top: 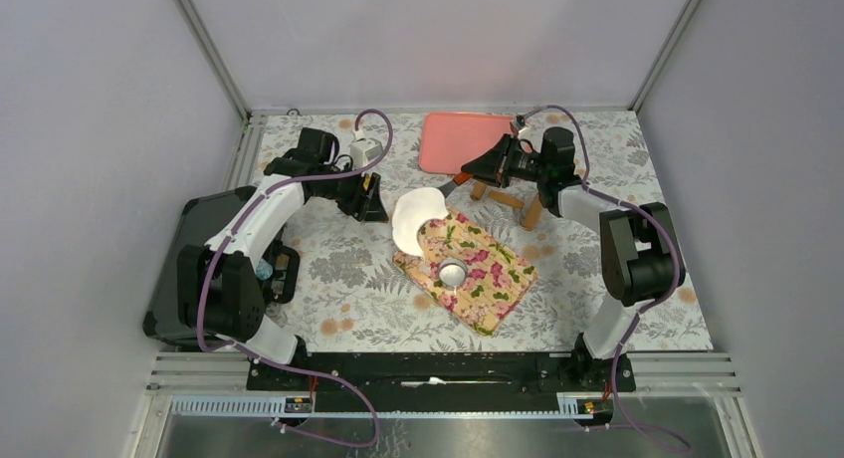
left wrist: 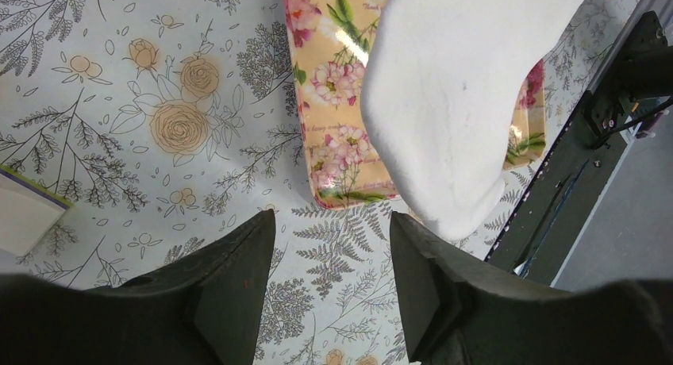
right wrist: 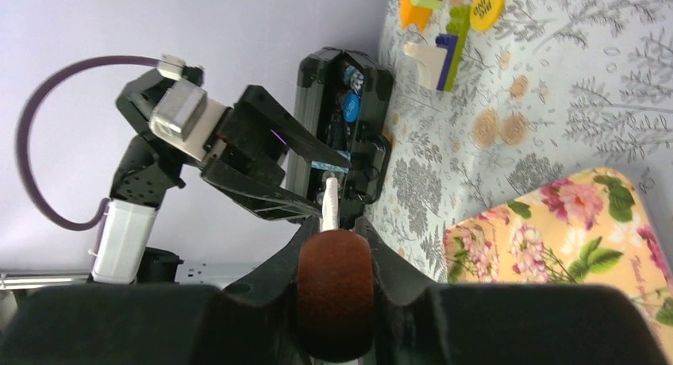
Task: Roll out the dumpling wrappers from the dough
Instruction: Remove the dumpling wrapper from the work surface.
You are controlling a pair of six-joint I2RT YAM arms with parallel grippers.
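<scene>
The dough (top: 411, 219) is a thin white sheet with a round notch, held up on edge over the far-left corner of the floral board (top: 493, 279). It hangs from the end of the brown-handled spatula (right wrist: 335, 290), on which my right gripper (right wrist: 333, 226) is shut. In the right wrist view the dough (right wrist: 330, 206) shows only as a thin white edge past the handle. My left gripper (left wrist: 332, 216) is open and empty, just left of the dough (left wrist: 452, 103). Its right fingertip (left wrist: 401, 226) is close to the sheet's lower edge. The dumpling wrappers are out of view.
A shiny metal ring (top: 453, 272) sits on the floral board. A pink tray (top: 460, 141) lies at the back, with wooden pieces just in front of it under my right arm. Small coloured blocks (right wrist: 436, 32) lie on the patterned cloth.
</scene>
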